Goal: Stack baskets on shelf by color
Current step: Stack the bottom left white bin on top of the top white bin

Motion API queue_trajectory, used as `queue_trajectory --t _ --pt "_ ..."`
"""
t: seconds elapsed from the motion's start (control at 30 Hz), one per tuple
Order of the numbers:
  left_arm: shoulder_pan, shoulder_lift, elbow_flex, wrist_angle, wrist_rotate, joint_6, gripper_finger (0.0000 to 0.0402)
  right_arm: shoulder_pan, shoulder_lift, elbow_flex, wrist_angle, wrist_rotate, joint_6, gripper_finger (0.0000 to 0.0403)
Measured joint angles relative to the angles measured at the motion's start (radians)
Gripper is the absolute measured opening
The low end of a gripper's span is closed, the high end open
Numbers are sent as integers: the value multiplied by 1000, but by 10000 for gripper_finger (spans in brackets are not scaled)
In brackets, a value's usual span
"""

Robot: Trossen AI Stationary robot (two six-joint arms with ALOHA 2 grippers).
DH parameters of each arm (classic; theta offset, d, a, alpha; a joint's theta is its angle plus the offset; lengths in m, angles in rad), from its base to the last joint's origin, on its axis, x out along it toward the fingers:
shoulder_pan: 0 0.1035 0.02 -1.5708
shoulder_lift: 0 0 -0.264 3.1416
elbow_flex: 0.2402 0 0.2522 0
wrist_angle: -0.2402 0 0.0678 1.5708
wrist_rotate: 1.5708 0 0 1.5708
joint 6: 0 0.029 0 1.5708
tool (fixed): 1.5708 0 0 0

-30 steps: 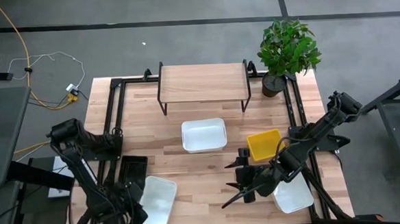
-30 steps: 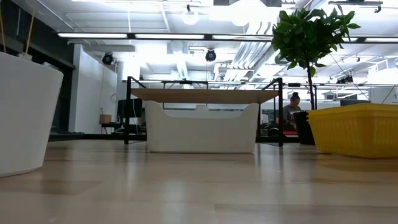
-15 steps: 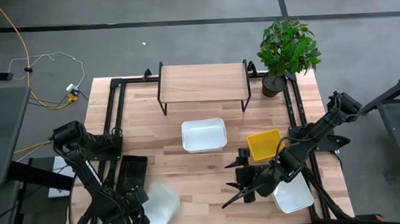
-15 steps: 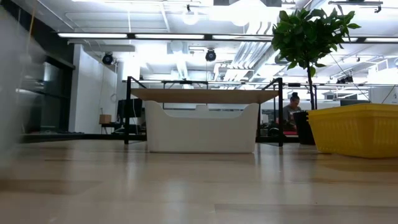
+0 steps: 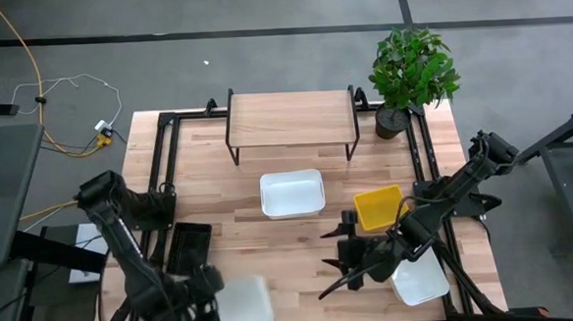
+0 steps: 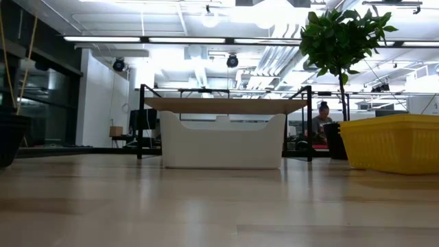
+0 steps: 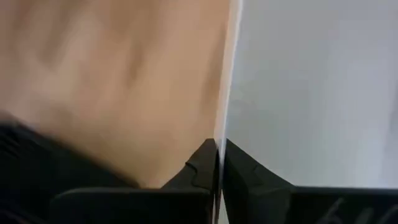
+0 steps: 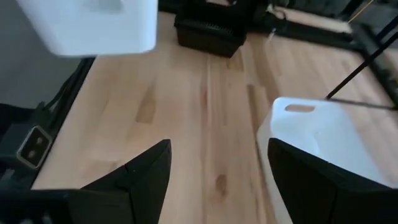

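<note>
Open office hall w/ ceiling strip lights behind a light wooden table [image 5: 300, 233]; grey floor around it, potted plant [image 5: 411, 70] at the far right corner. Shelf [image 5: 290, 118] stands at the table's far edge, centre; top board bare.

Left gripper [image 7: 219, 163]: near the table's front-left edge, fingers pressed together on the thin rim of a white basket [image 5: 239, 305]. Basket is lifted off the table, appears tilted, its body lying to the inner side of the gripper, over the front edge. In left wrist view the rim runs straight between the two fingertips, white wall on one side, table wood on the other. Black basket [image 5: 187, 250] lies on the table just beyond this gripper.

Right gripper [image 5: 340, 273]: front-right of centre, above the table, fingers [image 8: 140, 171] wide apart, nothing between them. 2nd white basket [image 5: 418, 281] sits just beside it toward the right edge; yellow basket [image 5: 378, 207] just beyond it, toward the shelf. 3rd white basket [image 5: 292, 194] rests mid-table, in front of the shelf, well apart from both grippers.

Low view: mid-table white basket in front of the shelf legs, yellow basket at right; a person is seated far off in the room.
</note>
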Motion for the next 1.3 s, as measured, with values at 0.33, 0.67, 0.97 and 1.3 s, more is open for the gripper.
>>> queue_trajectory --t 0.33,0.67,0.97,1.3 --pt "349 -2 158 -348 -314 569 0 63 0 110 -28 140 -131 255" --pt "865 0 110 62 -287 1261 0 130 0 173 -177 199 -112 255" --pt "1016 14 110 382 79 1546 0 187 0 173 -354 281 66 255" --pt "1007 26 81 367 109 1546 0 212 0 173 -372 344 110 255"
